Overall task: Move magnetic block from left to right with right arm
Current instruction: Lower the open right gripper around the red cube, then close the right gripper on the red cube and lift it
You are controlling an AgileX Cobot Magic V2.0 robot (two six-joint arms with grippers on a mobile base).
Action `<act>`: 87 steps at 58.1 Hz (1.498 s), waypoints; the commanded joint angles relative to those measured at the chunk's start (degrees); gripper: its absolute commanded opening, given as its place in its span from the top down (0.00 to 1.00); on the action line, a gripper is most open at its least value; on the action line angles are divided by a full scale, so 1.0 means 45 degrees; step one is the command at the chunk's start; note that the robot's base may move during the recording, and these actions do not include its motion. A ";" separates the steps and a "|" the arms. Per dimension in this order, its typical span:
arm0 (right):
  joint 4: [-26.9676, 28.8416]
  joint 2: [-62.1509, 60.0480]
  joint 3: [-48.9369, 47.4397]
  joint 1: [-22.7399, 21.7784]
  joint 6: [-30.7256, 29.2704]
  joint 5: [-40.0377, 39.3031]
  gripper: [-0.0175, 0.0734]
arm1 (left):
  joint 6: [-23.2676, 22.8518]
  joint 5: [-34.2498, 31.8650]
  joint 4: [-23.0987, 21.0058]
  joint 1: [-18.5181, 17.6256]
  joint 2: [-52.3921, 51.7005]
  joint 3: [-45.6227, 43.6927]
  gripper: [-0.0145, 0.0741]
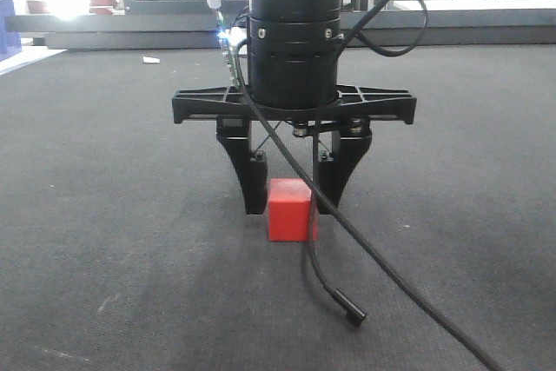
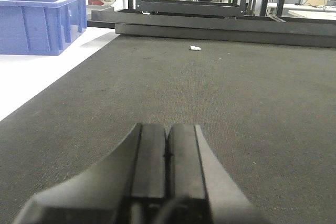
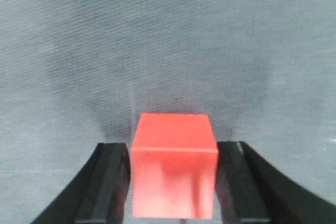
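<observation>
The magnetic block [image 1: 289,210] is a plain red cube resting on the dark grey mat. My right gripper [image 1: 291,206] points straight down over it, open, with one black finger on each side of the cube. In the right wrist view the block [image 3: 174,171] fills the space between the fingers [image 3: 110,182]. A thin gap shows at its left face, and the right finger lies very close to its right face. My left gripper [image 2: 168,129] points forward, level, well above bare mat, its pads pressed together with nothing between them.
A loose black cable [image 1: 347,297] hangs from the right arm and trails on the mat in front of the block. A blue bin [image 2: 42,22] stands far left on white floor. A small white scrap [image 2: 195,48] lies near the dark metal frame [image 2: 210,22] at the back.
</observation>
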 commanded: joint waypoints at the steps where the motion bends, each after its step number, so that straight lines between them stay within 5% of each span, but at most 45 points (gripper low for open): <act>1: -0.0112 -0.0723 -0.0264 -0.0028 -0.0031 -0.0173 0.32 | -0.0014 -0.1082 -0.0080 -0.0044 -0.0121 0.0130 0.97; 24: -0.0202 -0.0723 -0.0264 -0.0028 -0.0031 -0.0016 0.33 | -0.0014 -0.1082 -0.0080 -0.0044 -0.0121 0.0130 0.97; 36: -0.0225 -0.0723 -0.0264 -0.0028 -0.0031 0.0130 0.50 | -0.0014 -0.1082 -0.0080 -0.0044 -0.0121 0.0130 0.97; 55: -0.0320 -0.1663 -0.0292 -0.0028 -0.0138 0.0438 0.50 | -0.0014 -0.1082 -0.0080 -0.0044 -0.0121 0.0130 0.97; 75: -0.0360 -0.4664 0.0904 -0.1104 -0.4316 0.0283 0.50 | -0.0014 -0.1082 -0.0080 -0.0044 -0.0121 0.0130 0.97; 87: -0.0240 -0.7179 0.3687 -0.2817 -0.6839 -0.0945 0.50 | -0.0014 -0.1082 -0.0080 -0.0044 -0.0121 0.0130 0.97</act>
